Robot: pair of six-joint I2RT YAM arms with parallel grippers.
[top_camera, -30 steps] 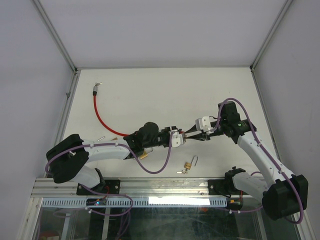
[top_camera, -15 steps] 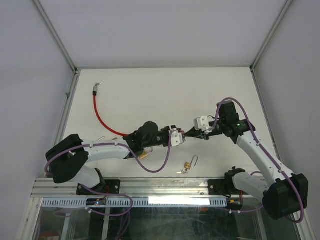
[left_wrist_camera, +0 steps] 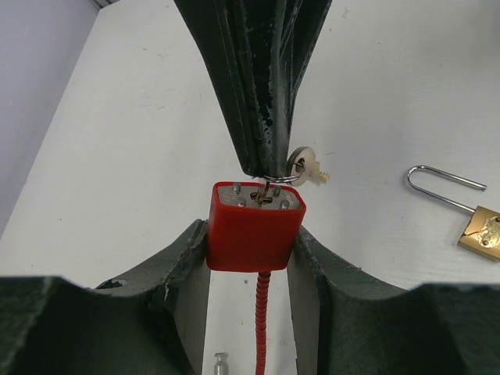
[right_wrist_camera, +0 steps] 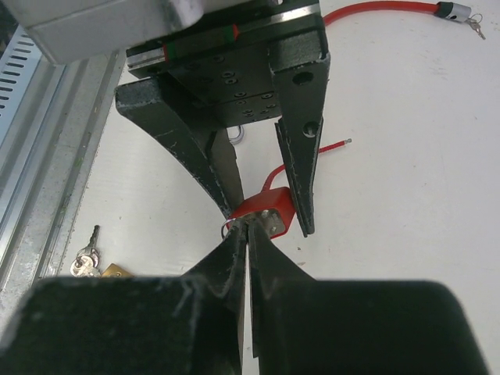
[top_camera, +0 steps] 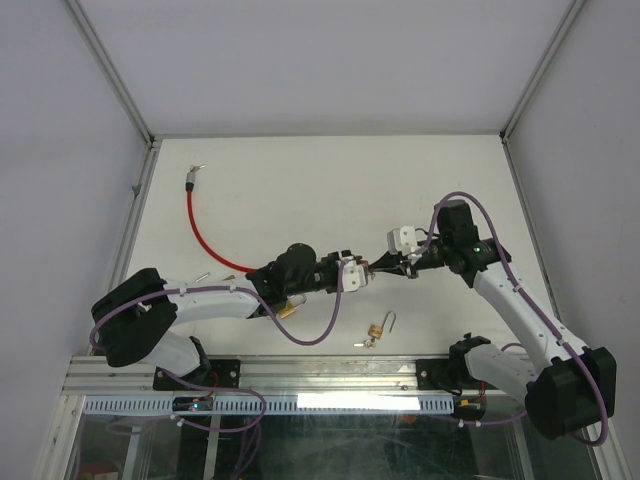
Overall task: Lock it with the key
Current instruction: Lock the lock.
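Left tool (left_wrist_camera: 254, 244) is clamped on the sides of the red lock (left_wrist_camera: 251, 223). It holds the lock off the counter (top_camera: 320, 180) at mid-table, keyhole face turned toward the other arm, so the body looks braced against a twist. The cable (left_wrist_camera: 262, 320) trails out the back of the lock, between the left fingers.

Right tool (left_wrist_camera: 264, 166) comes in nose-on to that face, tips pinched together on the key (left_wrist_camera: 269, 189) sitting in the keyhole. The key head is mostly hidden by the tips. A spare key (left_wrist_camera: 308, 168) hangs off the ring beside it. The head-on line-up probably lets a wrist roll turn the key.

A brass padlock (left_wrist_camera: 484, 233), shackle open, lies on the counter apart from both arms and looks uninvolved.

Versus a second ago:
- The right tool was part open at the key; now it's closed on it.
- The right wrist has shifted slightly.
- Left arm, lock and padlock haven't moved.

Judgement: the grip is just made, the turn not started.
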